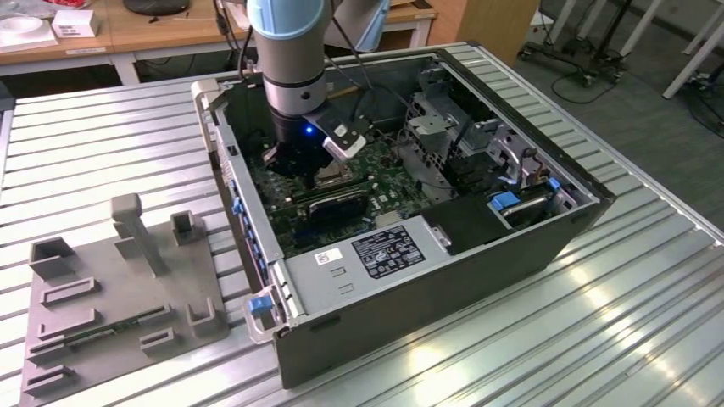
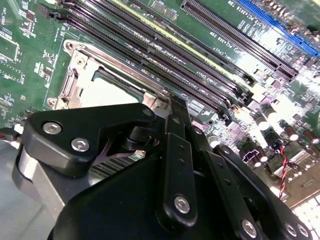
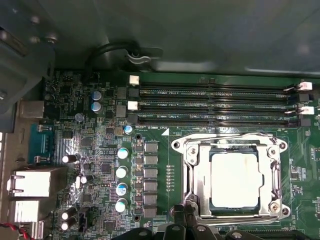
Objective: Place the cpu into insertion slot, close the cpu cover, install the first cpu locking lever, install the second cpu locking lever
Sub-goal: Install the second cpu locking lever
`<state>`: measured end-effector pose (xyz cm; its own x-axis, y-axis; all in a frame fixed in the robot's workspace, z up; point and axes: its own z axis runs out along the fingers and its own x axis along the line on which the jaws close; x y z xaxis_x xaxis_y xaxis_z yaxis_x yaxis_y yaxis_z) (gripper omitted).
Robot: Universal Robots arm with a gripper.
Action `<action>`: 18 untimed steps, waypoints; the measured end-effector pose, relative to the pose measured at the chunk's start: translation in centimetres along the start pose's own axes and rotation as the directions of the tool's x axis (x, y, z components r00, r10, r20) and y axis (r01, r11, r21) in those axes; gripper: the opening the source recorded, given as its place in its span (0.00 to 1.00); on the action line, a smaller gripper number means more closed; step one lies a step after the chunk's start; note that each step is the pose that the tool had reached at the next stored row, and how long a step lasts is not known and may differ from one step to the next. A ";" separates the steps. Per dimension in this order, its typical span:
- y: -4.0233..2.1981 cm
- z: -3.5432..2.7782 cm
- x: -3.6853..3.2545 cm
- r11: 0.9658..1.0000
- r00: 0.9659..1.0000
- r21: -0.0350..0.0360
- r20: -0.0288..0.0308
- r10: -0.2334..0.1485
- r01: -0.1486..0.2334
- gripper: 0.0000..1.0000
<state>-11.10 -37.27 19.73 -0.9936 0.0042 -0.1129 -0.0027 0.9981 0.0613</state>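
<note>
Black pincer fingers (image 3: 186, 220) sit low at the bottom centre of the first wrist view, pressed close together at the near edge of the socket, with nothing pinched between them. Just beyond them the cpu (image 3: 235, 178) lies flat in its slot with the cpu cover (image 3: 196, 172) framing it. Farther back run the memory slots (image 3: 215, 105), then the case wall (image 3: 200, 35).

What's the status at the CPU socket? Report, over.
End effector low at the socket edge, holding nothing visible. CPU seated in the socket, CPU cover down around it. Memory slots alongside, nothing across the socket.
</note>
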 end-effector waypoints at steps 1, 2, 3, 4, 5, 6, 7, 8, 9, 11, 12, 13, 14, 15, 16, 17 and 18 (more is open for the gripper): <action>0.01 0.02 0.03 1.000 1.000 0.000 0.001 0.000 0.000 0.11; 0.01 0.03 0.06 1.000 1.000 0.000 0.002 0.000 0.000 0.11; 0.02 0.06 0.11 1.000 1.000 0.000 0.003 0.000 0.000 0.11; 0.03 0.09 0.17 1.000 1.000 0.000 0.004 0.000 0.000 0.11; 0.03 0.13 0.24 1.000 1.000 0.000 0.006 0.000 0.000 0.11; 0.03 0.15 0.32 1.000 1.000 0.000 0.007 -0.001 0.001 0.11; 0.03 0.17 0.41 1.000 1.000 0.000 0.008 -0.001 0.001 0.11; 0.03 0.18 0.49 1.000 1.000 0.000 0.008 -0.001 0.001 0.11; 0.03 0.19 0.56 1.000 1.000 0.000 0.008 -0.001 0.001 0.11; 0.03 0.18 0.66 1.000 1.000 0.000 0.008 -0.001 0.001 0.11; 0.03 0.18 0.68 1.000 1.000 0.000 0.008 -0.001 0.001 0.11; 0.03 0.19 0.68 1.000 1.000 0.000 0.008 -0.001 0.001 0.11; 0.03 0.19 0.69 1.000 1.000 0.000 0.008 -0.001 0.001 0.11; 0.02 0.19 0.69 1.000 1.000 0.000 0.008 -0.001 0.001 0.11; 0.03 0.19 0.70 1.000 1.000 0.000 0.008 -0.001 0.001 0.11; 0.03 0.18 0.70 1.000 1.000 0.000 0.008 -0.001 0.001 0.11; 0.03 0.14 0.70 1.000 1.000 0.000 0.007 -0.001 0.001 0.11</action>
<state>-11.78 -37.23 19.52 -0.9928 0.0041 -0.1200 -0.0032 0.9981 0.0614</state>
